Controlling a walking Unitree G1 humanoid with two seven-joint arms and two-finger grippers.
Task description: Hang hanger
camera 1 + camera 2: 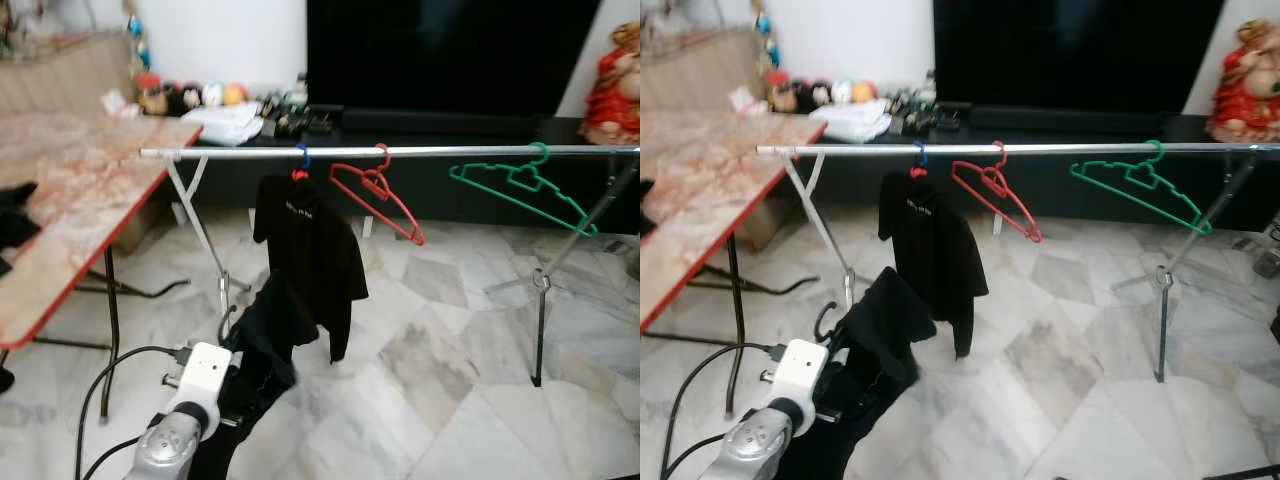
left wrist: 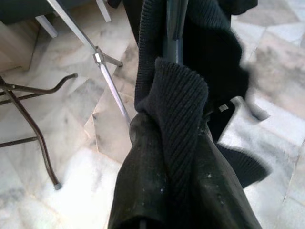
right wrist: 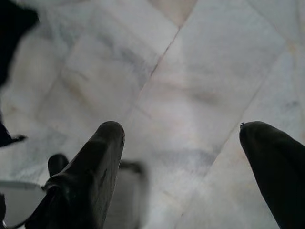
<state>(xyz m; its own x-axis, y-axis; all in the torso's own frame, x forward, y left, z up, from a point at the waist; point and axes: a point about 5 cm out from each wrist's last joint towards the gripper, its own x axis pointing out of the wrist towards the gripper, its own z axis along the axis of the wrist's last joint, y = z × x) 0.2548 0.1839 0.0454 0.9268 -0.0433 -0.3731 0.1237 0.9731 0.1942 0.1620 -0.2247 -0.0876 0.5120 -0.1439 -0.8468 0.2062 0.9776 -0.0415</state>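
A silver rail [image 1: 400,152] spanned the room, already carrying a black shirt [image 1: 310,250]. The left hand [image 2: 176,157] gripped a dark garment [image 1: 875,340] low before it; its hanger should rise above the rail before hooking. The right hand [image 3: 181,167] hung spread apart.

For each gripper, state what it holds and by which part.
Left gripper: shut on the black garment, by a ribbed edge. Right gripper: open, holding nothing.

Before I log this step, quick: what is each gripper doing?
Left gripper: shut on the black garment, held below the rail.
Right gripper: open, holding nothing, over the marble floor.
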